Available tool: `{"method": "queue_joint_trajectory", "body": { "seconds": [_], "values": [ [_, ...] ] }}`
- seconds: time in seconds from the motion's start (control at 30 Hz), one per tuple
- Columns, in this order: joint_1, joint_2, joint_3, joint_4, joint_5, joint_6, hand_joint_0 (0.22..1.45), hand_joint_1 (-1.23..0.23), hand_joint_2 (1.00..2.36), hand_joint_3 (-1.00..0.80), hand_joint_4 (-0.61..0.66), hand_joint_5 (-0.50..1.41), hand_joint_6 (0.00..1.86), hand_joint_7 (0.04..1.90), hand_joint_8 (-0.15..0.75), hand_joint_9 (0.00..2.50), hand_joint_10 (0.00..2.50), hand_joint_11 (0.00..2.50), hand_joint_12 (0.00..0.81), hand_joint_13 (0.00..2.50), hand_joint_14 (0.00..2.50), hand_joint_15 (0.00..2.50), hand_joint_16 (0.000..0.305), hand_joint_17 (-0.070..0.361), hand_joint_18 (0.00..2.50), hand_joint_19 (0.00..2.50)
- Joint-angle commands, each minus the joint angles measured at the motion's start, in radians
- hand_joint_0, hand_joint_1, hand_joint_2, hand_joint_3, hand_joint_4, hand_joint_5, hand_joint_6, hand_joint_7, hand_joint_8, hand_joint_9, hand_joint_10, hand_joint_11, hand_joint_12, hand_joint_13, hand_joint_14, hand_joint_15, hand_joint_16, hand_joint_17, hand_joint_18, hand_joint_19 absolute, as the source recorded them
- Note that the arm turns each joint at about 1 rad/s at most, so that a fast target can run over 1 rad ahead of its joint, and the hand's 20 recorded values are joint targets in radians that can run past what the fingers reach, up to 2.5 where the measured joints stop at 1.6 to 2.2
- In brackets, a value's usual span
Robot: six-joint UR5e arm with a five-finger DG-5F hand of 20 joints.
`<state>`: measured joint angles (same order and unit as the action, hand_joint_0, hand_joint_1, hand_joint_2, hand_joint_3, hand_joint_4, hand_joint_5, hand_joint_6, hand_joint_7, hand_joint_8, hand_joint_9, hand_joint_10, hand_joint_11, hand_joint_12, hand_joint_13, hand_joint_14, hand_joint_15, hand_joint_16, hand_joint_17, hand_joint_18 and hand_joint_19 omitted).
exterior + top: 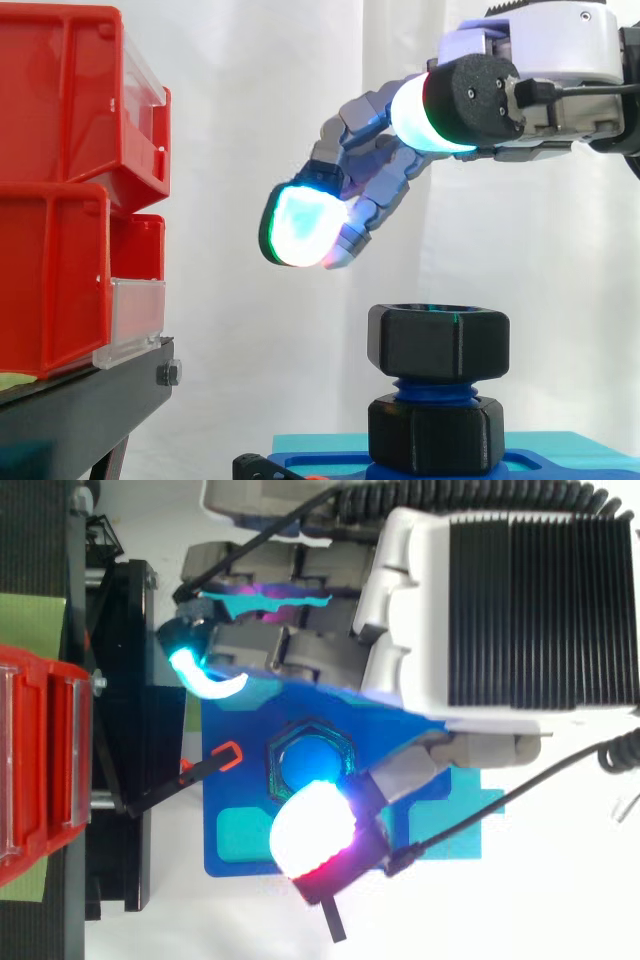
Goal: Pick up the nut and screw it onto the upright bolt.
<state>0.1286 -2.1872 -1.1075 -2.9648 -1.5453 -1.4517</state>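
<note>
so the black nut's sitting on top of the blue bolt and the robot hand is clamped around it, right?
Not quite. The black nut does sit on top of the blue bolt, but the robot hand isn't clamped around it. The side view shows it hovering above the nut, clear of it and holding nothing.

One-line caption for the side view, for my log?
Open robot hand hovers above the black hexagonal nut seated atop the upright blue bolt, not touching it.
</note>
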Motion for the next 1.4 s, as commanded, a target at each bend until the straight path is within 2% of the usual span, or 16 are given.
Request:
{"method": "queue_joint_trajectory", "body": {
  "seconds": [0.0, 0.13, 0.27, 0.4, 0.5, 0.67, 0.97, 1.37],
  "values": [
    [0.023, 0.0, -0.003, -0.002, 0.027, 0.001, 0.51, -0.11, 1.0, -0.5, 0.2, -0.11, 0.5, 0.64, 0.206, 0.74, 0.0, 0.0, 0.261, 0.3, 0.0, 0.0, 0.027, 0.06, 0.0, 0.0],
    [0.037, 0.0, -0.005, -0.007, 0.048, 0.001, 0.51, -0.1, 1.0, -0.5, 0.2, -0.12, 0.5, 0.65, 0.208, 0.7, 0.0, 0.0, 0.269, 0.27, 0.0, 0.0, 0.028, 0.062, 0.0, 0.0],
    [0.043, 0.0, -0.005, -0.014, 0.048, 0.001, 0.51, -0.1, 1.0, -0.5, 0.21, -0.11, 0.5, 0.68, 0.211, 0.69, 0.0, 0.0, 0.275, 0.26, 0.0, 0.0, 0.028, 0.064, 0.0, 0.0],
    [0.06, 0.0, -0.006, -0.019, 0.044, -0.003, 0.51, -0.1, 1.0, -0.5, 0.21, -0.1, 0.5, 0.71, 0.213, 0.69, 0.0, 0.0, 0.275, 0.27, 0.0, 0.0, 0.028, 0.064, 0.0, 0.0],
    [0.071, 0.0, -0.035, -0.023, 0.047, 0.001, 0.51, -0.11, 1.0, -0.5, 0.21, -0.1, 0.5, 0.73, 0.218, 0.69, 0.0, 0.0, 0.278, 0.28, 0.0, 0.0, 0.028, 0.064, 0.0, 0.0],
    [0.077, 0.0, -0.06, 0.003, 0.044, 0.007, 0.51, -0.11, 1.0, -0.5, 0.21, -0.09, 0.5, 0.75, 0.223, 0.7, 0.0, 0.0, 0.279, 0.28, 0.0, 0.0, 0.028, 0.064, 0.0, 0.0],
    [0.078, 0.0, -0.061, -0.005, 0.036, 0.007, 0.51, -0.12, 1.0, -0.5, 0.24, -0.07, 0.5, 0.84, 0.227, 0.7, 0.0, 0.0, 0.281, 0.27, 0.0, 0.0, 0.029, 0.065, 0.0, 0.0],
    [0.065, 0.0, -0.06, -0.013, 0.014, 0.007, 0.52, -0.14, 1.0, -0.5, 0.27, -0.06, 0.5, 0.92, 0.235, 0.73, 0.0, 0.0, 0.278, 0.31, 0.0, 0.0, 0.028, 0.063, 0.0, 0.0]
  ]
}}
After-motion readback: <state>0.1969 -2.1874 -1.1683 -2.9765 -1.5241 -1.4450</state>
